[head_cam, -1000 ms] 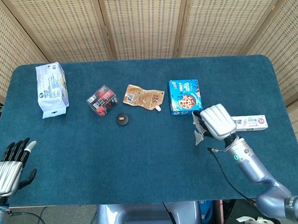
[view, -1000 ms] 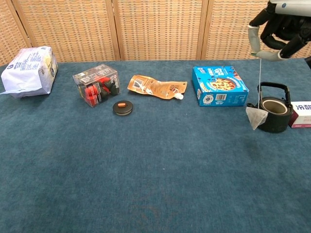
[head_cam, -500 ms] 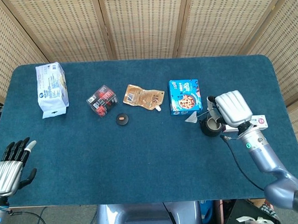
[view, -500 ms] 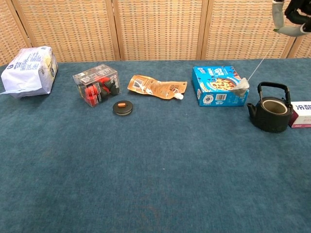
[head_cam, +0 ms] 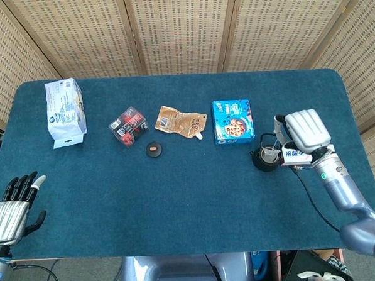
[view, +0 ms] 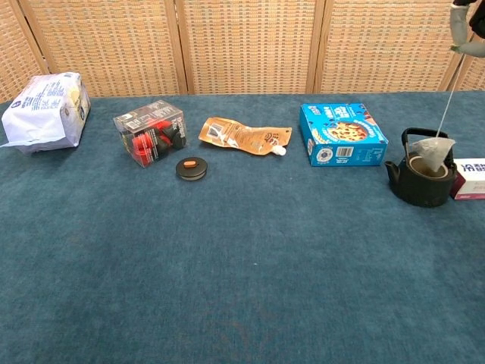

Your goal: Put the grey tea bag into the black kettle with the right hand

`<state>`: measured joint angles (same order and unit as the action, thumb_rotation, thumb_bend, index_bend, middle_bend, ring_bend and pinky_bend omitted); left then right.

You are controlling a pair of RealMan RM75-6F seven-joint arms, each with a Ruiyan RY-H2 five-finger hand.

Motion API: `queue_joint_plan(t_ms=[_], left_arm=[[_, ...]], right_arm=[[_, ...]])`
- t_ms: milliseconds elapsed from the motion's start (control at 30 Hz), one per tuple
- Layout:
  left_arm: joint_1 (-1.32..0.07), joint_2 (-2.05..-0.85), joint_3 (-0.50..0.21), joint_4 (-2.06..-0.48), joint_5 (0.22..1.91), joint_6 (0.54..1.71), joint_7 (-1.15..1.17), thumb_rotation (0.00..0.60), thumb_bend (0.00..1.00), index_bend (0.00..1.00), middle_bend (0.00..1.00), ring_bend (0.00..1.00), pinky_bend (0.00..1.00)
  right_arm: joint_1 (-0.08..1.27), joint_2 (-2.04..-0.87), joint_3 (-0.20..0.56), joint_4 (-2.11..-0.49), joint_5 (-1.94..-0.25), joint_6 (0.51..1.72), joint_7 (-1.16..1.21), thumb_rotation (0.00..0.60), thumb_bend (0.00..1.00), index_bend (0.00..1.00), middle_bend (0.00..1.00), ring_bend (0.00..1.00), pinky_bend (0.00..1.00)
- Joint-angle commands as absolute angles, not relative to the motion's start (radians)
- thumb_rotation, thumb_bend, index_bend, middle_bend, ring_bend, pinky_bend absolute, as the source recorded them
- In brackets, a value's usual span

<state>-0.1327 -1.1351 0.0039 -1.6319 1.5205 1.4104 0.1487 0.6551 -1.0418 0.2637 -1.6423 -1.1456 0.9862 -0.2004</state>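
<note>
Grey tea bag [view: 432,150] hangs on its string right over the open mouth of the black kettle [view: 419,182], its lower edge at the rim; whether it touches the inside cannot be told. The string runs up to the right robot hand [head_cam: 306,132], which pinches it, high at the top right corner of the chest view. Nearest the robot, the left robot hand [head_cam: 14,209] is over the front left corner of the blue worktop [head_cam: 178,197], holding nothing, fingers apart and pointing upward. Just beside the kettle on its right lies a white toothpaste box [view: 471,177], partly hidden under the right robot hand in the head view. Further back, a black round lid [view: 191,167] with an orange spot lies alone on the cloth. Behind it stand a clear box of red and black items [view: 151,133], a tan spouted pouch [view: 244,135] lying flat, and a blue biscuit box [view: 342,133]. At the far left rests a white packet [view: 44,111].
</note>
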Motion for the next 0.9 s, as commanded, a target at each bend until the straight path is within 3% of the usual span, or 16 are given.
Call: queue_joint_plan(t_ms=[33,900], left_arm=[[-0.13,-1.134,0.005,-1.632,1.518,1.412,0.148,0.6,0.41,0.0,0.0,0.0,0.0],[-0.125,-1.134,0.004,-1.626,1.516,1.417,0.143,0.6,0.41,0.0,0.0,0.0,0.0]], right_arm=[[0.647,-1.057,0.25,-1.599,-1.137,0.976,-0.175,0.6,0.85,0.62,0.88,0.89,0.95],[0.622,-1.046,0.24,-1.565,-1.154,0.992,-0.121,0.6,0.85,0.62,0.88,0.89,0.95]])
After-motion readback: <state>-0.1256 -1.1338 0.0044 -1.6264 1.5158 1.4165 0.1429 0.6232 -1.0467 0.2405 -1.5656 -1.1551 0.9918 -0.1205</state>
